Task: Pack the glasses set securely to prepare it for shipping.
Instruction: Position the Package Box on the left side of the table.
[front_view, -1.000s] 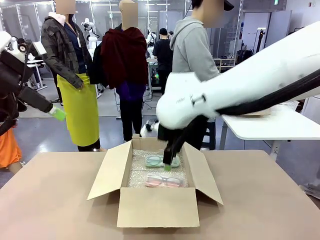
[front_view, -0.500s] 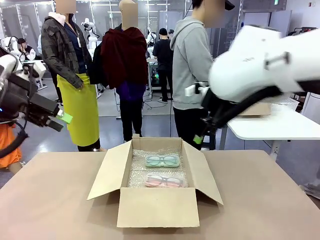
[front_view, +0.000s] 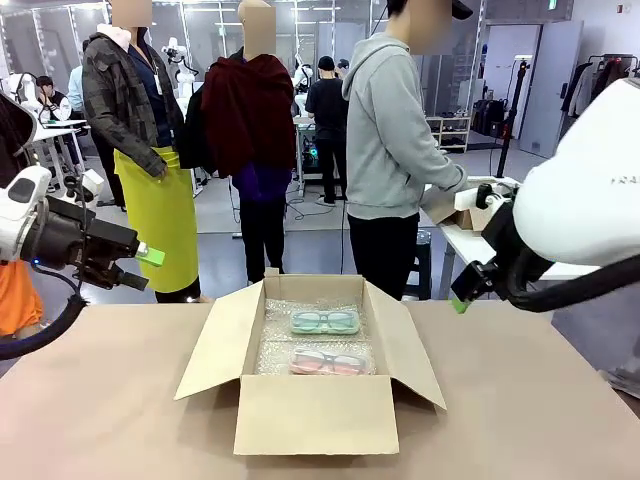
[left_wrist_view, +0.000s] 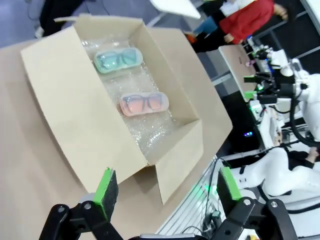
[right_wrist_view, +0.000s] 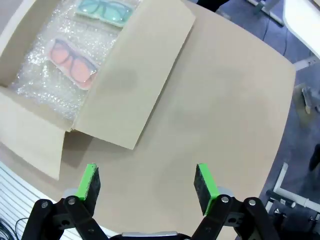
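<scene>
Inside cardboard box, mint-green case, pink case lying flat; probably light, stiff, slick, best pinching across width; left hand, right hand hovering released.

Brown table w/ one open cardboard box mid-table, flaps out.

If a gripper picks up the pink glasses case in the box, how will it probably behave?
The pink case looks flat and small, so it is probably light and stiff. Its rounded edges may slip in a grasp. Lying on bubble wrap, it could shift when pushed.
</scene>
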